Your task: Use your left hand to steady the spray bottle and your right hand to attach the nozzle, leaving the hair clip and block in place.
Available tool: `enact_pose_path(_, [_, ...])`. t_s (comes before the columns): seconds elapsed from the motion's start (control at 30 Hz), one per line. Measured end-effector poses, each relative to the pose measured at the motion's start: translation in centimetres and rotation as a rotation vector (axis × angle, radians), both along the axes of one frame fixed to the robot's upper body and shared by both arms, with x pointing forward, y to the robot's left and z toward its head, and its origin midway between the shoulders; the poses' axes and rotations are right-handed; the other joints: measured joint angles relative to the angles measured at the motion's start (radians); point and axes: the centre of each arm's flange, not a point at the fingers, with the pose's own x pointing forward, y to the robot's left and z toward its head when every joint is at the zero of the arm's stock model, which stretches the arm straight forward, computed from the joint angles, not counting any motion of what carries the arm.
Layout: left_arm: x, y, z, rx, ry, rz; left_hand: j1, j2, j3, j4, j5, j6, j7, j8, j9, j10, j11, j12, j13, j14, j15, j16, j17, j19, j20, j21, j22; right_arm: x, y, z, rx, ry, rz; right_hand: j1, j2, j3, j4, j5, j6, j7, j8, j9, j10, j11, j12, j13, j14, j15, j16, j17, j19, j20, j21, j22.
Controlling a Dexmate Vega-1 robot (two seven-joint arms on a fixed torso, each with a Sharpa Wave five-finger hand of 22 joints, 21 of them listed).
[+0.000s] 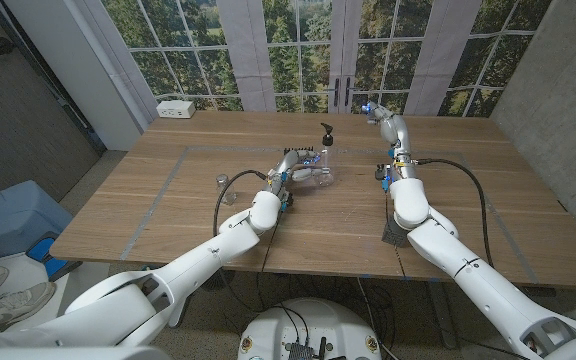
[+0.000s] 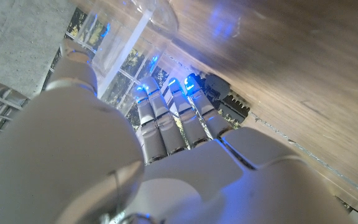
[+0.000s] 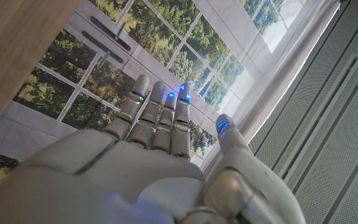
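Spray bottle [image 1: 320, 172], clear, black nozzle [image 1: 327, 131] already on top, mid-surface [image 1: 168, 215], gripped by left hand [image 1: 290, 166]; right hand [image 1: 391, 127] raised far right, fingers spread, empty; step judged: attachment apparently finished, next a careful release without tipping.

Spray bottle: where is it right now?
In the head view the spray bottle stands upright at the table's middle, black nozzle on top, with the left robot hand against its left side; the right robot hand is raised apart to its right.
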Motion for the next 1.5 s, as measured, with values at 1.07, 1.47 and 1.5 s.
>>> enact_pose_path(1.07, [-1.2, 0.9, 1.9, 0.032, -0.003, -0.07, -0.331, 0.064, -0.075, 0.021, -0.012, -1.011, -0.064, -0.002, -0.019, -1.082, 0.176, -0.014, -0.019, -0.758, 0.099, -0.004, 0.012, -0.459, 0.147, -0.312, 0.012, 0.0, 0.1, 0.1, 0.006, -0.016, 0.017, -0.009, 0.009, -0.007, 0.007, 0.0, -0.005, 0.006, 0.0, -0.019, 0.0, 0.0, 0.005, 0.002, 0.004, 0.004, 0.007, 0.0, 0.0, 0.0, 0.0, 0.0])
enact_pose_path(1.47, [-2.7, 1.4, 3.2, -0.038, -0.068, -0.146, -0.433, 0.075, -0.104, 0.053, -0.015, -1.015, -0.075, 0.017, -0.019, -1.084, 0.166, 0.001, -0.023, -0.794, 0.068, 0.001, 0.012, -0.452, 0.113, -0.32, 0.012, 0.3, -0.2, -0.2, 0.015, -0.003, 0.026, -0.009, 0.009, -0.007, 0.007, 0.0, -0.018, 0.004, -0.004, -0.028, 0.0, 0.008, 0.005, 0.002, 0.008, 0.008, 0.007, 0.0, 0.0, 0.0, 0.0, 0.0])
enact_pose_path(1.5, [-2.7, 1.4, 3.2, -0.04, -0.068, -0.145, -0.444, 0.076, -0.104, 0.056, -0.015, -1.016, -0.081, 0.017, -0.019, -1.084, 0.159, 0.005, -0.024, -0.792, 0.067, 0.001, 0.012, -0.447, 0.108, -0.32, 0.012, 0.3, -0.2, -0.2, 0.016, -0.002, 0.028, -0.01, 0.009, -0.01, 0.01, 0.0, -0.021, 0.007, -0.004, -0.029, -0.002, 0.01, 0.004, 0.002, 0.009, 0.009, 0.007, 0.0, 0.0, 0.0, 0.0, 0.0])
